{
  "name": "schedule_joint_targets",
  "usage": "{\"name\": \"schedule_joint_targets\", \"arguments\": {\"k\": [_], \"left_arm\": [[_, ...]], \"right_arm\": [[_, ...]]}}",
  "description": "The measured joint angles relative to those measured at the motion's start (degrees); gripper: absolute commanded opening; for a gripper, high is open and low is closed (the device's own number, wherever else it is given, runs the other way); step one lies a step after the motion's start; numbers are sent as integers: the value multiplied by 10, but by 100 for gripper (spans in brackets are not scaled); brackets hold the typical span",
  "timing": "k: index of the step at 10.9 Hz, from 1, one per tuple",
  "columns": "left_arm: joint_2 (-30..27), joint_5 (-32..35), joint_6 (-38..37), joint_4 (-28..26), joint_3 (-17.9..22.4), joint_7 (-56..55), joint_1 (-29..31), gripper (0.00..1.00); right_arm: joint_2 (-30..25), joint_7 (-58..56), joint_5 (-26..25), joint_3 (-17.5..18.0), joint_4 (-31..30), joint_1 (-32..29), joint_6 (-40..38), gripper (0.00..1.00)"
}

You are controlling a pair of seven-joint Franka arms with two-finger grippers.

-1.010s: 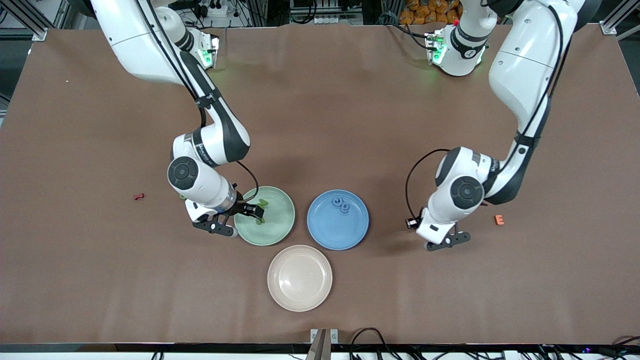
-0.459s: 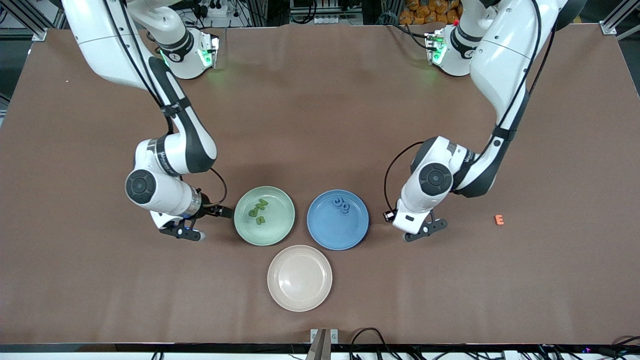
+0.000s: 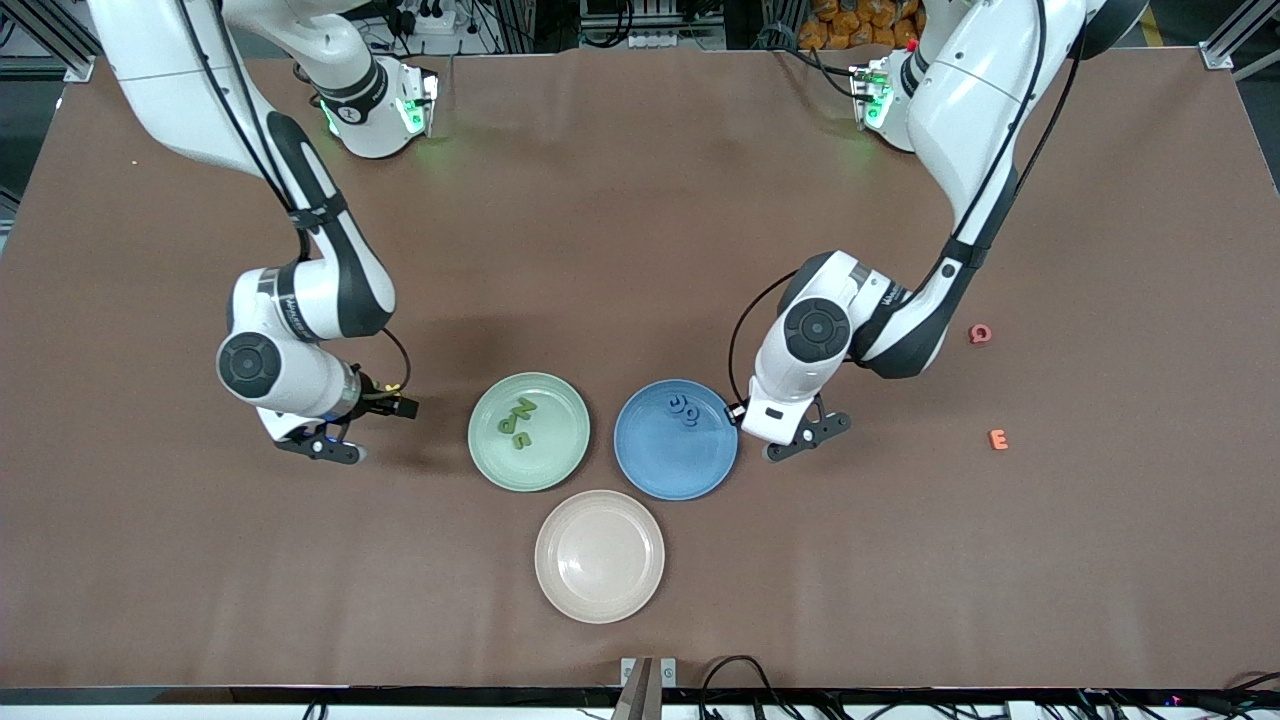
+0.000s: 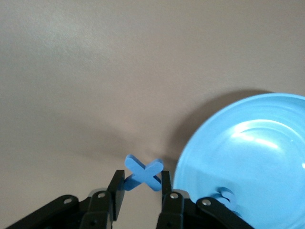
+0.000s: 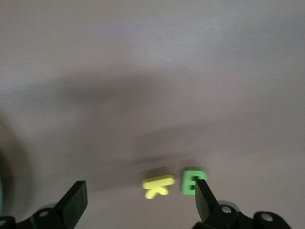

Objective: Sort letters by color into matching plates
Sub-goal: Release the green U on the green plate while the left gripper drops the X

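Note:
My left gripper is shut on a blue X letter and hangs at the rim of the blue plate, on the side toward the left arm's end. The blue plate holds rounded blue letters. The mint green plate holds green letters, among them an N. My right gripper stands open with nothing in it, over bare table beside the green plate. Under it lie a green B, partly hidden by one finger, and a yellow K.
A beige plate sits nearer the front camera than the two coloured plates, between them. A red letter and an orange E lie toward the left arm's end of the table.
My right gripper has left the green plate and moved toward the right arm's end, leaving green letters there. My left gripper has carried the blue X to the blue plate's rim, uncovering a red letter.

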Motion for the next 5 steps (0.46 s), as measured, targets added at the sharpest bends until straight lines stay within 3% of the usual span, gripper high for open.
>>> {"name": "schedule_joint_targets", "arguments": {"k": [5], "left_arm": [[-3,0,3,14,-29,-90,-30,0]], "right_arm": [[-32,-42,-13,-1,-75,-51,67,100]]}}
